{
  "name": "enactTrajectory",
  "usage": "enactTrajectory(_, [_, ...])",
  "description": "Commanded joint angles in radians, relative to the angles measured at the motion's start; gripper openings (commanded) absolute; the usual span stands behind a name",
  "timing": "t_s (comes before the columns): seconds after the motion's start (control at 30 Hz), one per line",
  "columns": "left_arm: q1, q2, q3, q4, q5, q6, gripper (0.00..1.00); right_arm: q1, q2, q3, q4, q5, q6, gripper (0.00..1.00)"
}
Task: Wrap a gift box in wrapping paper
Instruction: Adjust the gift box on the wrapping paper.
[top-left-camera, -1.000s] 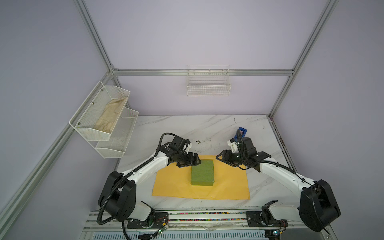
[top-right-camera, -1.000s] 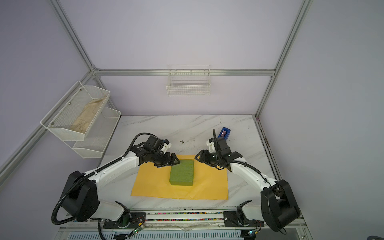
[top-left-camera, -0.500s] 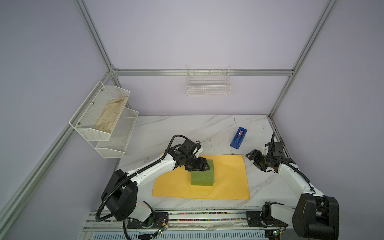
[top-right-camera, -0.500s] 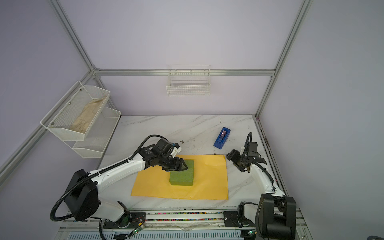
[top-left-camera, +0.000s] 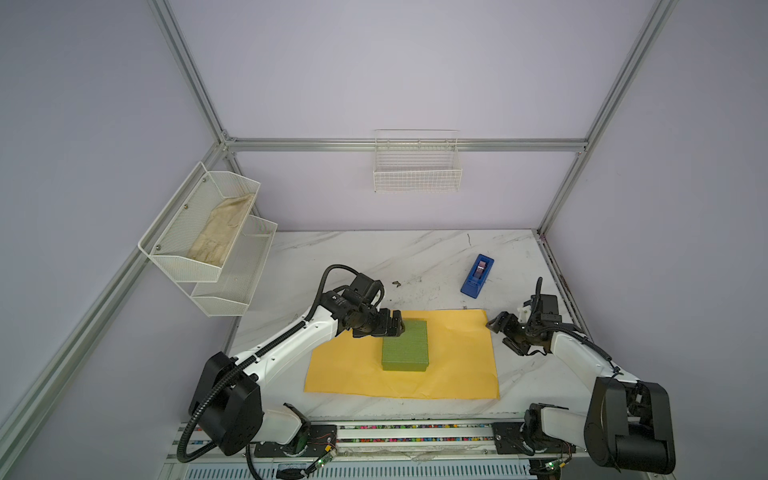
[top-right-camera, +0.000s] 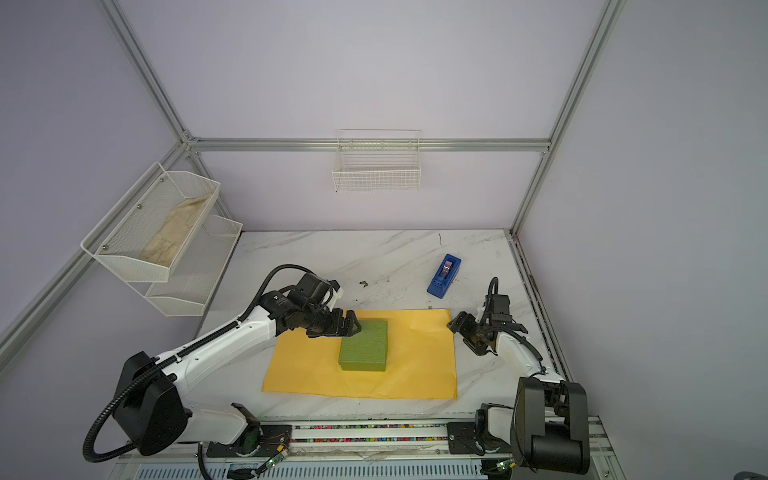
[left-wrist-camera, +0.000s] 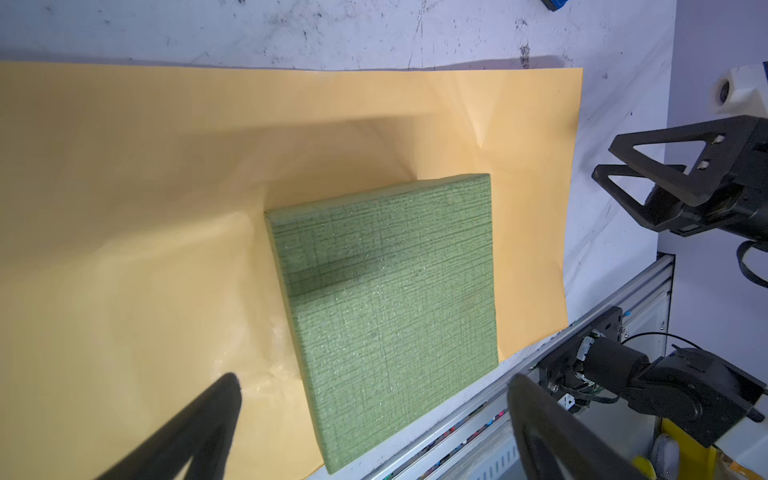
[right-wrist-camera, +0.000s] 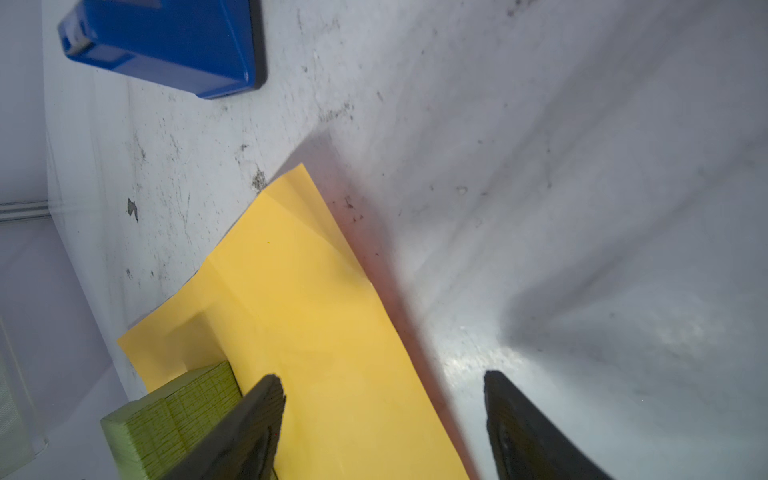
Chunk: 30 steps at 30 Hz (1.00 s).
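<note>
With 0 folds made, the gift box (top-left-camera: 405, 345) sat mid-sheet on the flat yellow wrapping paper (top-left-camera: 457, 368), left gripper (top-left-camera: 397, 328) gaping empty at its 11 o'clock corner, right gripper (top-left-camera: 501, 336) open by the paper's 2 o'clock corner.

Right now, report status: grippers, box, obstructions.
Left gripper open over gift box; right gripper open beside wrapping paper. Box on sheet, unwrapped. Tape dispenser clear behind.
</note>
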Motion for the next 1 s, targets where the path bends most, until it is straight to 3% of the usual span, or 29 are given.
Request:
enactTrajectory(0.0, [0.010,0.038,-0.022,0.059,0.083,0.024,0.98,0.000,0.010,-0.019,0.026,-0.035,-0.012,0.78])
enactTrajectory(0.7, [0.011,0.067,-0.084,0.169,0.200,-0.031,0.96,0.008,0.060,-0.102,0.121,-0.216,-0.013,0.74])
enactTrajectory(0.97, [0.011,0.018,0.023,0.044,0.069,0.005,0.94,0.008,0.043,-0.093,0.107,-0.191,-0.026,0.72])
